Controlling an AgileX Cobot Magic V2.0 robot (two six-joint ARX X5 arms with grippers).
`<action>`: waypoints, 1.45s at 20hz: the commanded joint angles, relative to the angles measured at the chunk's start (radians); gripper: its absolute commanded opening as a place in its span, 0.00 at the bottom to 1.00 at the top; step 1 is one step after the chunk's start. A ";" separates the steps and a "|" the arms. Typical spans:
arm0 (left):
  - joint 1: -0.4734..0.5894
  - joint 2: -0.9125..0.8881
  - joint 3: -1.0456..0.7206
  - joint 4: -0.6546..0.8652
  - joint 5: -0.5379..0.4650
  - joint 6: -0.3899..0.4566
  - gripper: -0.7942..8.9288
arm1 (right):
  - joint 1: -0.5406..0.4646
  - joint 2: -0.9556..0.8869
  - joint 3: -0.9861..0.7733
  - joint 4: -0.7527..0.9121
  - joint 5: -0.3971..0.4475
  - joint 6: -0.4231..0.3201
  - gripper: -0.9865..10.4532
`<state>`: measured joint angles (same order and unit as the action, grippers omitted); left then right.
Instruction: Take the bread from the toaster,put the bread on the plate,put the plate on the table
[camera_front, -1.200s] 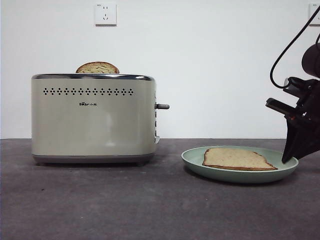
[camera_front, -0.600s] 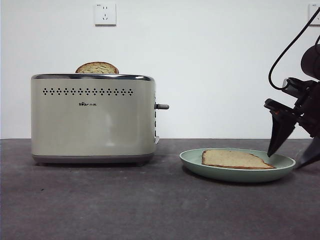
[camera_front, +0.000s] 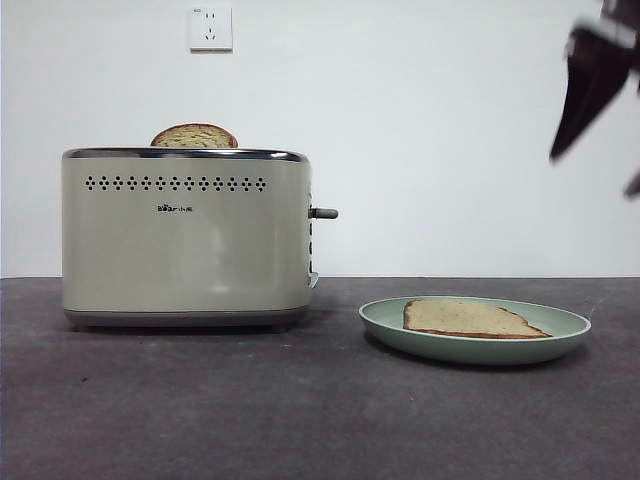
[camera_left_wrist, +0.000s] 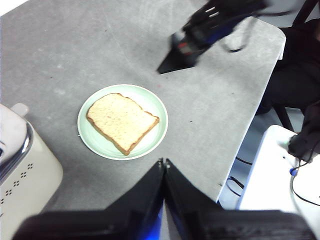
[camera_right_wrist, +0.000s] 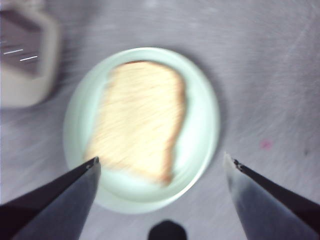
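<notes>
Above plate (camera_right_wrist: 205, 125), right pincer (camera_right_wrist: 162, 162) seemingly wide open, empty.

Thin tan speckled toast slice with dark crust (camera_front: 467, 319) lies flat inside the shallow round mint-green plate (camera_front: 385, 322). Plate rests on the dark grey matte desk (camera_front: 250, 410), just beside the upright boxy cream toaster with chrome rim (camera_front: 187, 238), not touching it.

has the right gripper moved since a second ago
Yes. The right gripper has risen from the plate rim to high near the top right corner, jaws open. The plate and bread sit on the table.
</notes>
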<state>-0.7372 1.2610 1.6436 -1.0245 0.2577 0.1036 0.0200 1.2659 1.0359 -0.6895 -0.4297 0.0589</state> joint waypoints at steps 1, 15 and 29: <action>-0.003 0.000 0.002 0.005 0.007 -0.002 0.07 | 0.015 -0.131 0.002 -0.107 -0.101 -0.027 0.44; -0.003 0.000 0.002 -0.073 0.008 -0.003 0.07 | 0.148 -0.599 0.002 -0.536 -0.117 -0.127 0.08; -0.003 0.000 0.002 -0.076 0.005 -0.002 0.08 | 0.147 -0.599 0.002 -0.535 -0.114 -0.127 0.08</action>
<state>-0.7372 1.2610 1.6436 -1.1061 0.2638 0.1036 0.1661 0.6693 1.0359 -1.2274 -0.5465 -0.0612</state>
